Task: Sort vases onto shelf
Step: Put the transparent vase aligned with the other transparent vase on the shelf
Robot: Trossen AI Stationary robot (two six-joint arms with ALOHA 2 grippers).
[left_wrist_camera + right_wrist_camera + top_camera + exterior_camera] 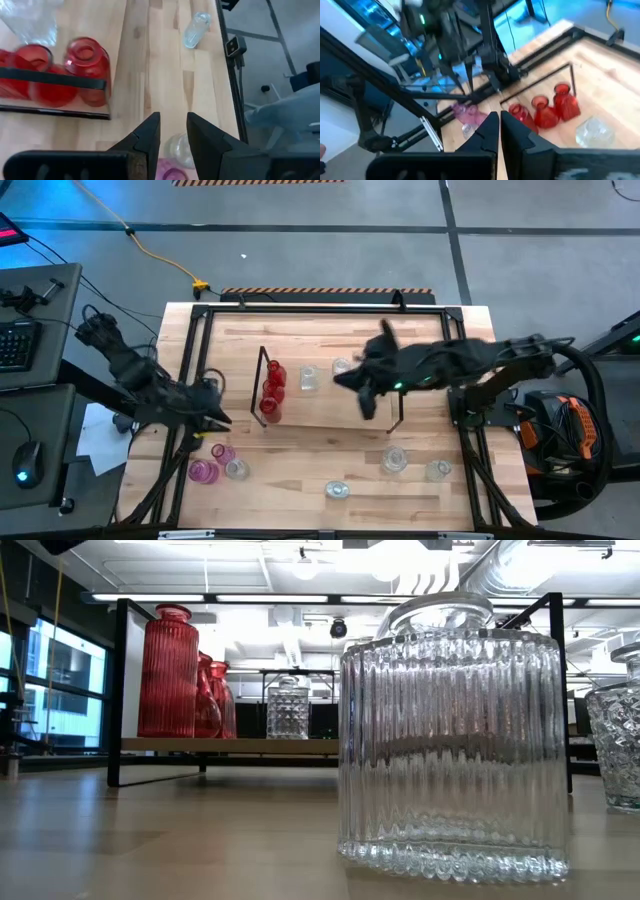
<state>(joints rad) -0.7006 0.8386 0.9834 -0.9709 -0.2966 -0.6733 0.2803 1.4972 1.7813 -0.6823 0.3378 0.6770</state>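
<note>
Counter (330, 470): you have a light wooden top edged by a black metal frame, with both arms reaching over it.

Shelf (330, 418): it stands near the middle of the counter, closer to the far edge, wire end frames at its left and right ends, board base between them.

Red vases (272, 390): you see three in a row at the shelf's left end, touching or nearly so. The low view shows them upright on the board.

Clear vases on shelf (309, 378): one sits just beside the red ones, another nearer the shelf's middle; the second is partly blurred.

Pink vases (205, 470): two sit near the counter's front left corner, with a small clear vase (236, 469) just beside them.

Clear vases off shelf (396, 459): three stand along the front edge toward the right, well apart from one another. One ribbed vase (455, 740) fills the low view.

Left gripper (215, 423): it hangs over the counter's left edge, between the shelf's left end and the pink vases. Your jaws stand part open with nothing between them.

Right gripper (366, 402): it hangs above the shelf's right half. Your jaws are closed together and hold nothing.
</note>
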